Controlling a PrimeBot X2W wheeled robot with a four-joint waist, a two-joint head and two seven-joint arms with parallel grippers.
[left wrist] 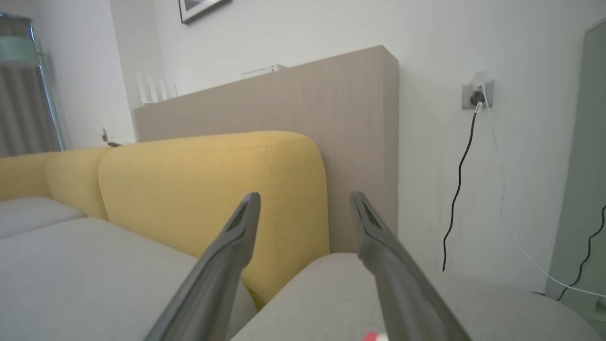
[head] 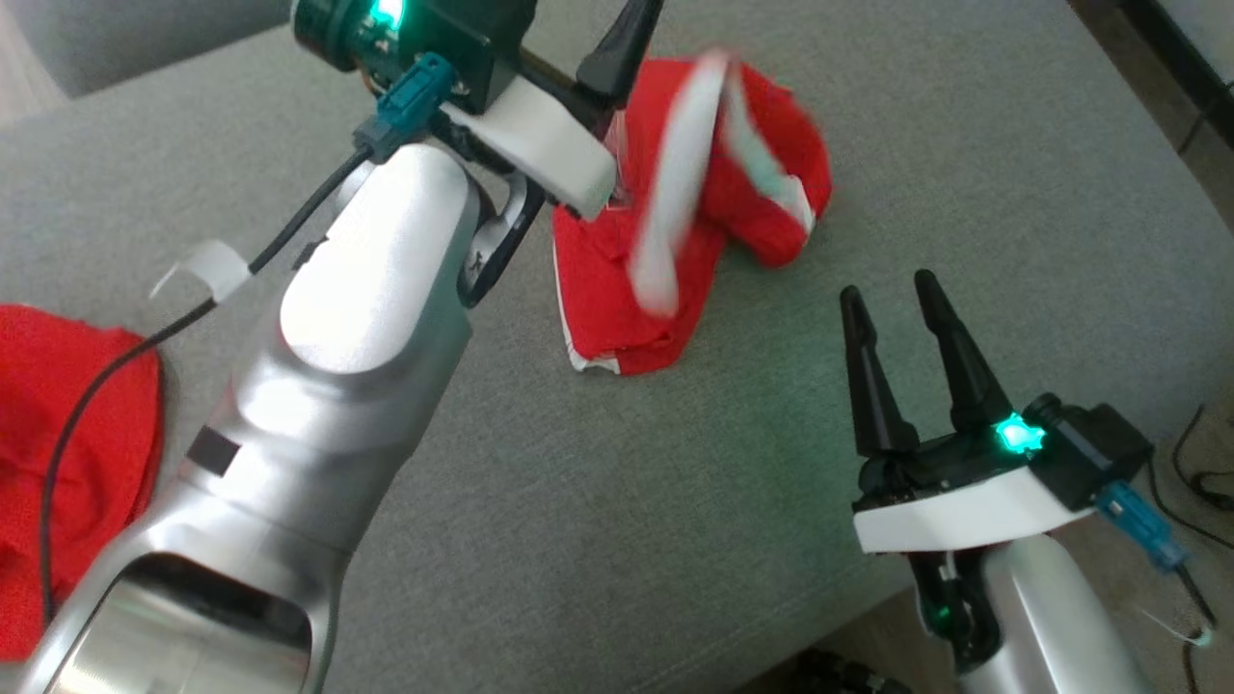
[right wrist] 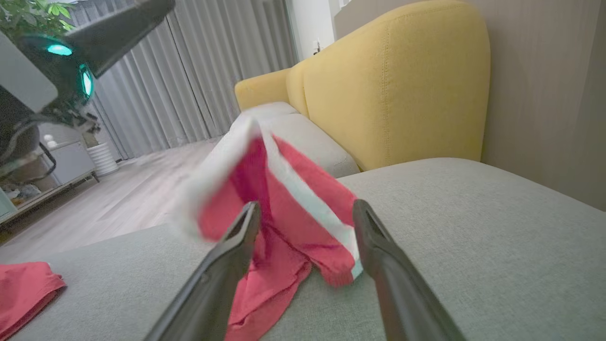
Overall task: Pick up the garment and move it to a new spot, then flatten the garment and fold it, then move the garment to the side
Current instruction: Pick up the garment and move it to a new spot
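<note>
Fingers on the left gripper [left wrist: 305, 196] are spread wide with nothing between them. Same deal on the right gripper [head: 889, 289]: jaws apart, empty, pointing at the cloth from just short of it.

Biggest thing around is the grey seat cushion [head: 578, 501], which is basically the whole work surface. Behind it is the yellow backrest [right wrist: 388, 94]. The silver left forearm [head: 337, 386] cuts across the head view, and its gripper hangs over the garment's upper left edge.

The garment [head: 689, 222] is red with white stripes and sits crumpled about mid-cushion, toward the back. Its top part sticks up off the seat and is smeared with blur, so I can't tell how it's settling, but neither gripper has hold of it. There's also another red cloth [head: 67, 434] at the left edge of the cushion, well apart from it. Smallest bit is a wall socket [left wrist: 477, 94] with cables hanging off it.

My read is that the move-to-a-new-spot part is basically wrapped up and flattening comes next. That needs both grippers down on the heap, each finding a separate edge or corner, then pulling apart so it lies flat. It's bunched up enough that picking the right edges looks like the tricky bit.
</note>
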